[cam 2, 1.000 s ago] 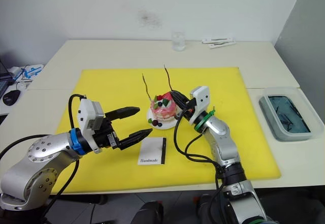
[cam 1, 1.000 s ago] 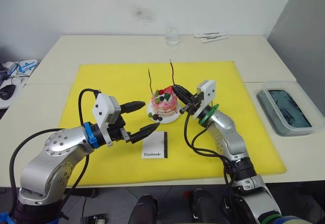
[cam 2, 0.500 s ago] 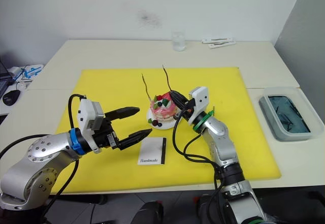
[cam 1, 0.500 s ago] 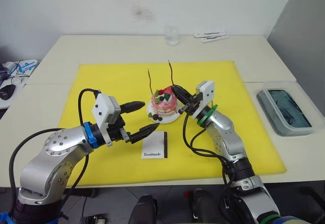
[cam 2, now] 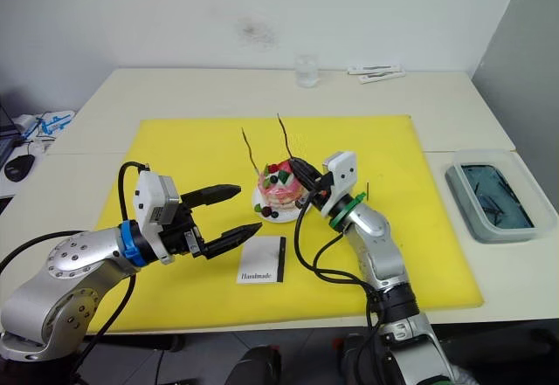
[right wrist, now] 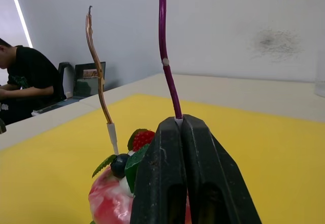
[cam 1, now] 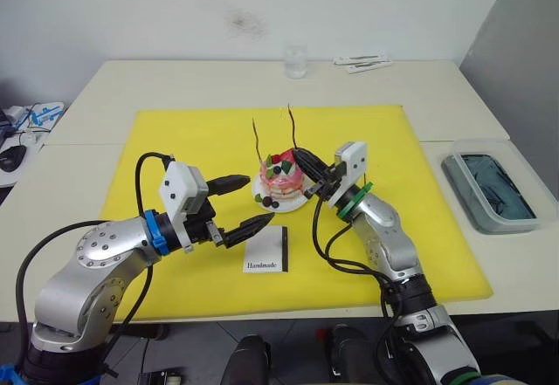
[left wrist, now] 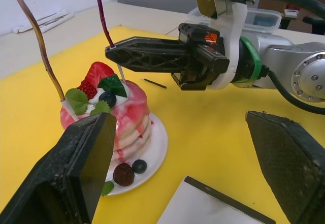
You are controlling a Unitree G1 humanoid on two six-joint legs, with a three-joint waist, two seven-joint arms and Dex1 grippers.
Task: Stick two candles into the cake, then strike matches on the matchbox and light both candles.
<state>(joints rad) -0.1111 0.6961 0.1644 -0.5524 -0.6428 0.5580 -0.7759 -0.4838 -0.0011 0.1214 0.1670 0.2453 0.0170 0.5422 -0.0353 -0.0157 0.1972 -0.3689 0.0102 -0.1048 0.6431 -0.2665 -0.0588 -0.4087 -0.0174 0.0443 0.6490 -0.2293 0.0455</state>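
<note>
The pink-and-white cake [cam 1: 281, 180] sits on its white plate [left wrist: 154, 145] in the middle of the yellow mat. One wavy brown candle [cam 1: 258, 140] stands in its top on the left side. My right gripper [cam 1: 301, 154] is shut on the second, purplish candle [right wrist: 165, 56] just above its pale end, which reaches down to the cake top beside the strawberry. My left gripper [cam 1: 262, 196] hovers open, front left of the cake, holding nothing. The white matchbox [cam 1: 266, 251] lies in front of the cake. A short dark match [left wrist: 154, 83] lies on the mat to the right of the cake.
The yellow mat [cam 1: 175, 140] covers the table's centre. A glass [cam 1: 295, 62] and white packets [cam 1: 362, 62] are at the back edge. A clear container [cam 1: 493, 189] sits to the right. A seated person [right wrist: 20, 87] is in the background.
My right gripper has shifted slightly left toward the cake with the purplish candle. The left arm has stayed still.
</note>
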